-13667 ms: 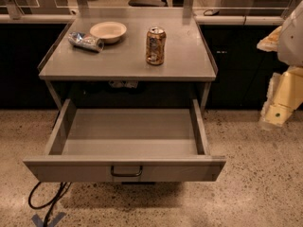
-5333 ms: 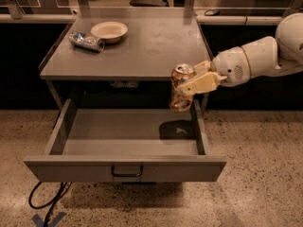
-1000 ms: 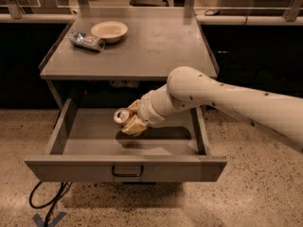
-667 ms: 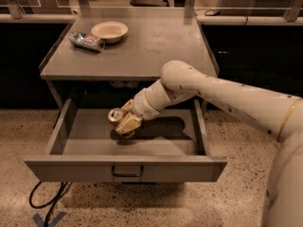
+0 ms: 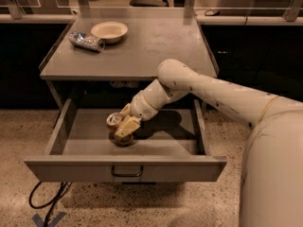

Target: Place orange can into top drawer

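gripper [image 5: 125,126] releasing orange can [image 5: 113,120] inside top drawer [image 5: 71,169], away from edges

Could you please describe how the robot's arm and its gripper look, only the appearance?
The arm is thick, rounded and cream-white, with small dark specks. The gripper, at the orange can inside the top drawer, has blocky pale-yellow fingers. No cables show on it.

- One gripper [image 5: 124,126], low inside the one open drawer [image 5: 123,167].
- One orange can [image 5: 113,120], being released by this gripper.
- One bowl [image 5: 109,31].
- One crushed can [image 5: 86,40].
- One table [image 5: 151,46].
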{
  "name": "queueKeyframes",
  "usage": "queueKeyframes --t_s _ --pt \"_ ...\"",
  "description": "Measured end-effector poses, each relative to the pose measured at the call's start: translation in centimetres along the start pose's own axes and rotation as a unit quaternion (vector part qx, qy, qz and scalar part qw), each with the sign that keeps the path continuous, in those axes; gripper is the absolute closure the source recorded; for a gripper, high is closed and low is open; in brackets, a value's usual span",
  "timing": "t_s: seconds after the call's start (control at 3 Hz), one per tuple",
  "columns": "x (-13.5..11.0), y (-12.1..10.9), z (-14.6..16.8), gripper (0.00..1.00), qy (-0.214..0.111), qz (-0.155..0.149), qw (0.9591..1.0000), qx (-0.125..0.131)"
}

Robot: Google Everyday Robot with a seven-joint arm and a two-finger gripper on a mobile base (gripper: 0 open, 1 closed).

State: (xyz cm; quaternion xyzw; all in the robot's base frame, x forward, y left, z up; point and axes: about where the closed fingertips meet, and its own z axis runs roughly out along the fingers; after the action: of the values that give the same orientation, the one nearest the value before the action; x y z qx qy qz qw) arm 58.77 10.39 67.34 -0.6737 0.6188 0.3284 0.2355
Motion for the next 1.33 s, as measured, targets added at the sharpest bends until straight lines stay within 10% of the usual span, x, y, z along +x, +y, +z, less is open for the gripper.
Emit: queueKeyframes --t_s 1.33 --pt "-0.02 -0.02 0.04 0.0 0.0 0.0 1.0 0.0"
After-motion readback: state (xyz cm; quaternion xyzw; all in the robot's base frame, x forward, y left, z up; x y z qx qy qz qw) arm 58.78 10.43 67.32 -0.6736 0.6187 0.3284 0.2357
